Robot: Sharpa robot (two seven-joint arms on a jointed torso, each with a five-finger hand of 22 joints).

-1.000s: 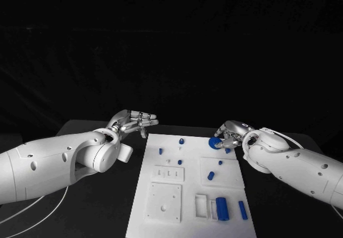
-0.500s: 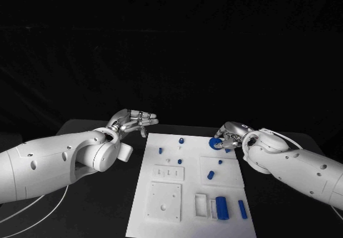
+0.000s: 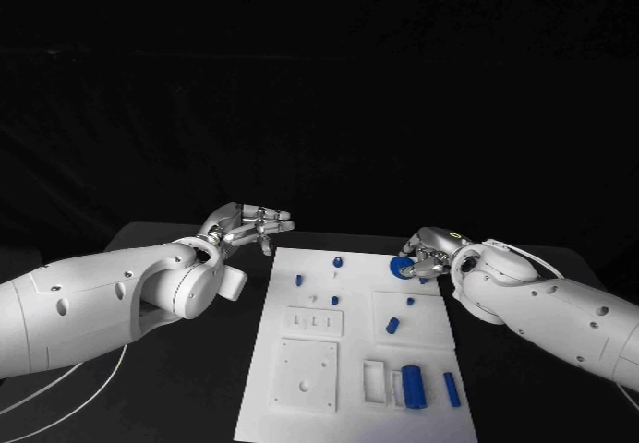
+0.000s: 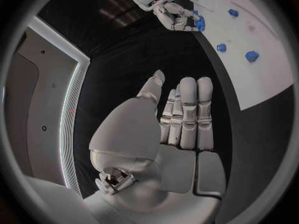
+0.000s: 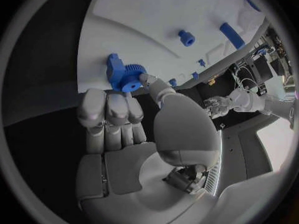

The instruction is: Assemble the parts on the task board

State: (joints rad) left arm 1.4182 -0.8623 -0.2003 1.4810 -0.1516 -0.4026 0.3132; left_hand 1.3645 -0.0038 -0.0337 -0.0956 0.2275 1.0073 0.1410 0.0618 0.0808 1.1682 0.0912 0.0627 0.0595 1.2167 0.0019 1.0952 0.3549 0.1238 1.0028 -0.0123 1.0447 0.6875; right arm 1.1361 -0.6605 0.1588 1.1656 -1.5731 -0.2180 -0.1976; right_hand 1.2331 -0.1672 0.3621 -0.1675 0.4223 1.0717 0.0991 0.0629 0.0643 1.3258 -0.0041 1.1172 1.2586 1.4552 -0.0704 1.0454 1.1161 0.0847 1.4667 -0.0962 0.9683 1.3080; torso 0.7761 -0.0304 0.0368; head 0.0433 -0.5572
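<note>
The right hand [image 3: 427, 257] pinches a blue gear [image 5: 124, 74] at the far right corner of the white board [image 3: 349, 369]. The left hand [image 3: 250, 226] hovers spread off its far left corner. A shallow pinch could let the gear slip or seat crooked.

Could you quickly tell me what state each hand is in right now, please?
Left hand: open, holding nothing, beside the task board.
Right hand: holding the blue gear at the board's far right corner.
</note>
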